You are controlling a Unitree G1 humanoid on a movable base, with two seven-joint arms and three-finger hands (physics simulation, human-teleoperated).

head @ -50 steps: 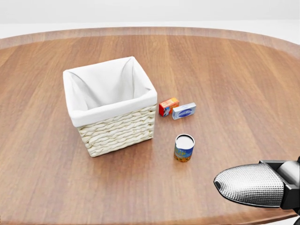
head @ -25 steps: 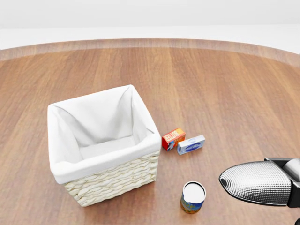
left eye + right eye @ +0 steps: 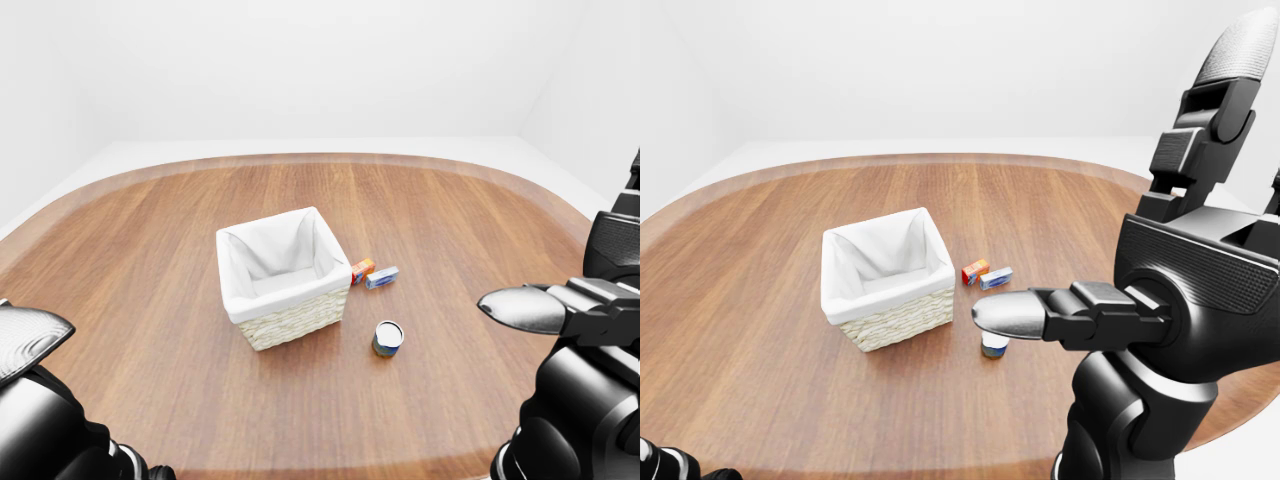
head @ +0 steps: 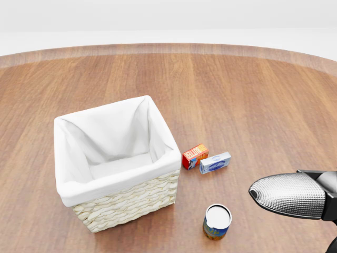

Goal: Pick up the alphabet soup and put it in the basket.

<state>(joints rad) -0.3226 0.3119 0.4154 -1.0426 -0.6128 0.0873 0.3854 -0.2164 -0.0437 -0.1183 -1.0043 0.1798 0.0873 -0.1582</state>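
Note:
The alphabet soup [image 4: 217, 222], a small can with a white lid and a blue and yellow label, stands upright on the wooden table, below and right of the basket. The wicker basket [image 4: 126, 205] has a white cloth lining and nothing inside. My right hand [image 3: 1145, 235] hovers right of the can and apart from it. Its fingers are spread, and one textured fingertip [image 4: 287, 195] points left at the can's height in the head view. It holds nothing. Only one fingertip [image 3: 25, 338] of my left hand shows, at the lower left of the left-eye view.
A small orange-red box [image 4: 195, 156] and a blue and white box [image 4: 215, 163] lie side by side right of the basket and beyond the can. The round table's rim [image 3: 330, 158] curves along the top of the views.
The camera shifted between the two earlier frames, so basket and can slid down the picture and look nearer. Since half a second ago, my right fingertip has risen slightly.

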